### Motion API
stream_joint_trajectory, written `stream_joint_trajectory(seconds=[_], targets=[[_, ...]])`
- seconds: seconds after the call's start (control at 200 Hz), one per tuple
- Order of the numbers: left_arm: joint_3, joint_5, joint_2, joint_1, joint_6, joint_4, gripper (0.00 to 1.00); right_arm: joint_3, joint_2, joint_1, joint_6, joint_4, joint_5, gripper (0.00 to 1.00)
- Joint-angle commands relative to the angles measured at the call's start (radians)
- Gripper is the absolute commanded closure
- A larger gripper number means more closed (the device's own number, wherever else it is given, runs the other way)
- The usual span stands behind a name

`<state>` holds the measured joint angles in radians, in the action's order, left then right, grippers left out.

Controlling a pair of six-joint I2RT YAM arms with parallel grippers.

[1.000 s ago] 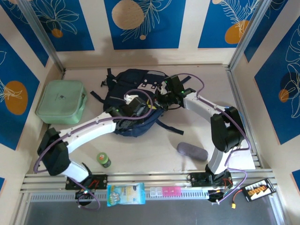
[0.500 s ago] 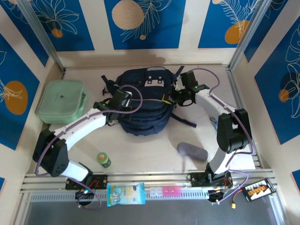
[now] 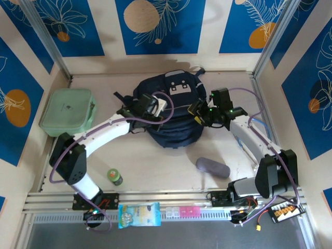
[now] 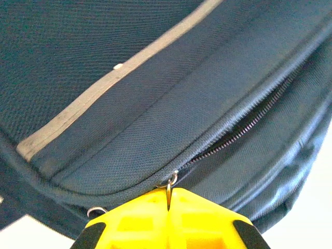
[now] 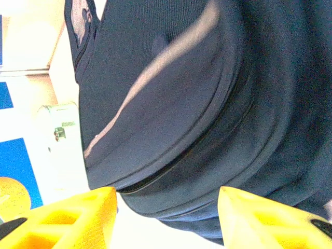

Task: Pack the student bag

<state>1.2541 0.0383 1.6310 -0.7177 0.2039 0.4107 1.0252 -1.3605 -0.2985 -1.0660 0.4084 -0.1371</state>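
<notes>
Student bag [image 3: 174, 116] is seen at upper centre of the top view, zip pull [image 4: 169, 181] pinched in the closed left gripper [image 4: 167, 196]. Right gripper [image 5: 166, 202] is spread wide, empty. Unbraced, the bag may be dragged, not unzipped.

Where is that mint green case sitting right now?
In the overhead view, the mint green zip case lies at the far left of the table, left of the navy backpack and not touching it.
</notes>
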Motion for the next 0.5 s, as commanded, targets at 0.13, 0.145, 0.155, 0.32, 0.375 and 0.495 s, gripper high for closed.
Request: stream_joint_trajectory(seconds=[0.13, 0.145, 0.155, 0.32, 0.375, 0.495], targets=[[0.091, 0.077, 0.078, -0.072, 0.032, -0.068, 1.00, -0.039, -0.041, -0.034, -0.184, -0.078, 0.036, 0.47], [0.091, 0.078, 0.079, -0.072, 0.031, -0.069, 1.00, -0.035, -0.049, -0.033, -0.181, -0.082, 0.032, 0.47], [0.091, 0.078, 0.080, -0.071, 0.031, -0.069, 1.00, -0.031, -0.054, -0.032, -0.179, -0.083, 0.029, 0.48], [0.088, 0.062, 0.081, -0.072, 0.012, -0.048, 1.00, 0.039, -0.118, -0.039, -0.135, -0.100, 0.010, 0.57], [0.082, 0.058, 0.076, -0.071, 0.006, -0.047, 1.00, 0.050, -0.133, -0.041, -0.133, -0.094, 0.018, 0.61], [0.077, 0.045, 0.066, -0.072, -0.015, -0.032, 1.00, 0.053, -0.155, -0.034, -0.134, -0.094, 0.039, 0.75]])
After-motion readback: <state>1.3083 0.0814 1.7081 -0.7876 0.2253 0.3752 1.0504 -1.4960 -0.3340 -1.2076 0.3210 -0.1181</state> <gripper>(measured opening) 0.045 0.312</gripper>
